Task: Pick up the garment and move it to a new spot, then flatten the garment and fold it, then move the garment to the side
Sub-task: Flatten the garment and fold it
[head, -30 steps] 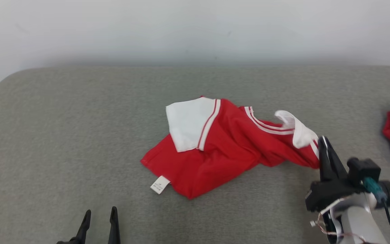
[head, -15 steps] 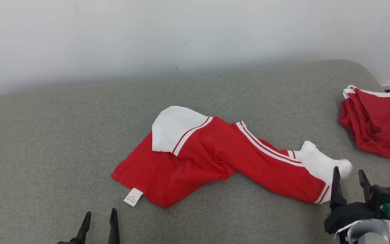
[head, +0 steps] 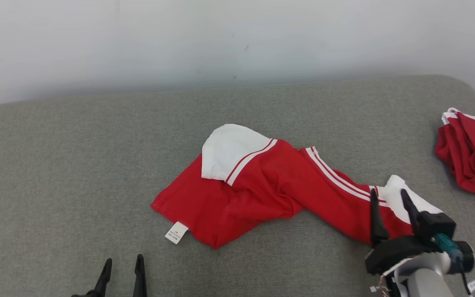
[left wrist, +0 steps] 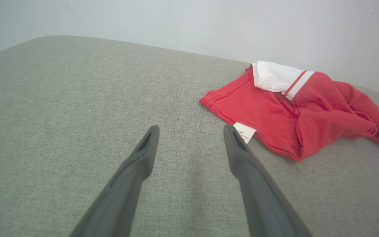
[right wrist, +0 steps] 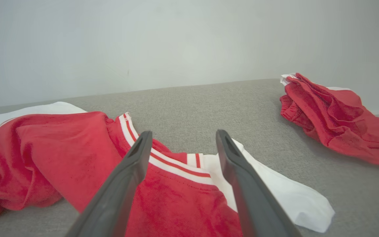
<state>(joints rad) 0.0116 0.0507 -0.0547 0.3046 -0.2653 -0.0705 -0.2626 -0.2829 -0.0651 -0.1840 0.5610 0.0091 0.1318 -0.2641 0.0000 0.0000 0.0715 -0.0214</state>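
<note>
Both sets of jaws gape, empty: left gripper [head: 123, 260] by the near edge of the grey cushion [head: 76, 165], right gripper [head: 388, 193] over the white sleeve [right wrist: 275, 194] of the red garment [head: 262, 185], crumpled mid-cushion. Pinch sleeve and hem [head: 164, 207], then pull outward.

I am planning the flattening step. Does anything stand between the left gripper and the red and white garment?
Nothing visible does. Between the open left gripper and the garment's near hem with its white label lies just grey padded surface. The second red garment sits far to the right, out of the way.
</note>
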